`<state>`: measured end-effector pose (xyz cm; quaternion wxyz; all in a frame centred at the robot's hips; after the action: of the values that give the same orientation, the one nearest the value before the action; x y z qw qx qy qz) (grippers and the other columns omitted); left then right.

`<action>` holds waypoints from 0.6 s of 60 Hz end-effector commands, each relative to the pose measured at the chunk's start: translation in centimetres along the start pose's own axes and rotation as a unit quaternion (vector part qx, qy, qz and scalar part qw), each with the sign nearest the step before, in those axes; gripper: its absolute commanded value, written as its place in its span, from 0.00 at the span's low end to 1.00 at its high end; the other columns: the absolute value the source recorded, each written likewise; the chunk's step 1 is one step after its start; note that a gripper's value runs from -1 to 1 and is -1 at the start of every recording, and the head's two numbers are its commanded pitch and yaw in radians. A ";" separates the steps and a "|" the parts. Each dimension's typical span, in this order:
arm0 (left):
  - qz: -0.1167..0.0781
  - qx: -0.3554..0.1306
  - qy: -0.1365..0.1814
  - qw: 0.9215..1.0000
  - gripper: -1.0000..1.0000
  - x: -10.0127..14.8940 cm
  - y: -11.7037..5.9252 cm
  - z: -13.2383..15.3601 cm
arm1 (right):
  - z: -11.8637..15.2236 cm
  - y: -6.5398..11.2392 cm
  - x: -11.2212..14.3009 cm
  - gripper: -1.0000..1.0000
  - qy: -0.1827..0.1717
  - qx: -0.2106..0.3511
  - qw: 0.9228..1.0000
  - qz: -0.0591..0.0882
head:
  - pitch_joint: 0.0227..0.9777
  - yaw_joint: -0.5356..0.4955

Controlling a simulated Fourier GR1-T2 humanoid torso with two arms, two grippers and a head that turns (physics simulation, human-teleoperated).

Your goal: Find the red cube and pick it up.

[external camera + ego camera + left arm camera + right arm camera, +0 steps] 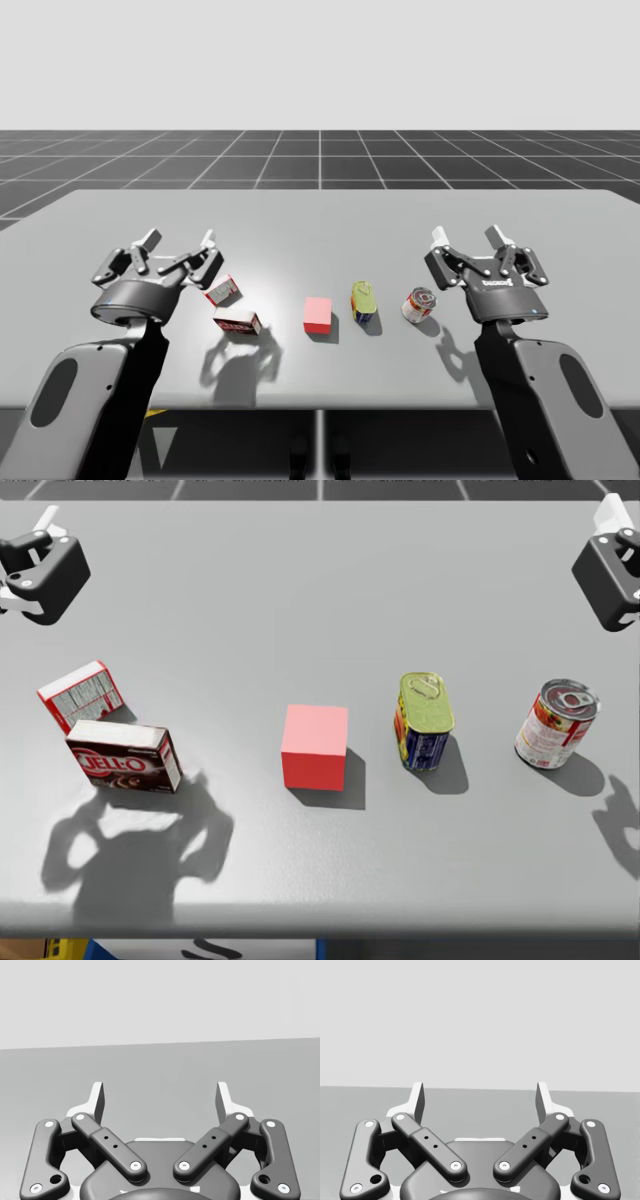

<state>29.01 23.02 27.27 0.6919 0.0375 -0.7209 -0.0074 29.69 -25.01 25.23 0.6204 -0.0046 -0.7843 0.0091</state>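
We are looking down at the red cube (315,746), which is sitting flat on the grey table (300,580) toward its near edge, about midway between our two arms and touching nothing. On its left a dark brown box (125,757) is lying with a red and white box (82,694) just behind it, perhaps touching, though we cannot be sure from here. On the cube's right a yellow-topped tin (426,720) is standing near it, and a red and white round can (556,723) is standing further right, apart from the tin. Our left gripper (180,241) is hovering above the table just behind the two boxes, its fingers spread wide and holding nothing. Our right gripper (468,237) is hovering just behind the round can, its fingers equally wide and holding nothing.
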 end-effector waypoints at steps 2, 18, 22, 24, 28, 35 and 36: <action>0.013 -0.037 0.032 0.999 0.00 1.9 -3.0 4.9 | -0.1 0.0 -0.4 0.00 0.004 -0.002 1.000 0.006 | 0.87 0.52; 0.019 -0.156 0.107 0.982 0.00 1.9 -5.9 12.0 | -0.2 0.0 -0.5 0.00 0.004 -0.003 1.000 0.009 | 0.87 0.53; 0.011 -0.163 0.115 0.980 0.00 0.9 -6.6 13.2 | -0.2 0.0 -0.5 0.00 0.003 -0.003 1.000 0.011 | 0.87 0.53; 0.008 -0.166 0.119 0.979 0.00 0.5 -6.9 13.6 | -0.2 0.0 -0.5 0.00 0.003 -0.003 1.000 0.011 | 0.87 0.53; 0.003 -0.167 0.122 0.978 0.00 -0.4 -7.4 14.2 | -0.2 0.0 -0.5 0.00 0.003 -0.004 1.000 0.013 | 0.87 0.53; 0.009 -0.175 0.135 0.975 0.00 -2.0 -8.6 14.9 | -0.3 0.0 -0.6 0.00 0.004 -0.006 1.000 0.016 | 0.87 0.53; 0.012 -0.176 0.137 0.975 0.00 -2.2 -8.8 15.0 | -0.3 0.0 -0.6 0.00 0.005 -0.006 1.000 0.016 | 0.88 0.53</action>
<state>16.03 15.49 26.15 0.7667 -0.0836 -0.6266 -0.1124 30.03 -24.97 24.78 0.6230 -0.0176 -0.7819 0.0137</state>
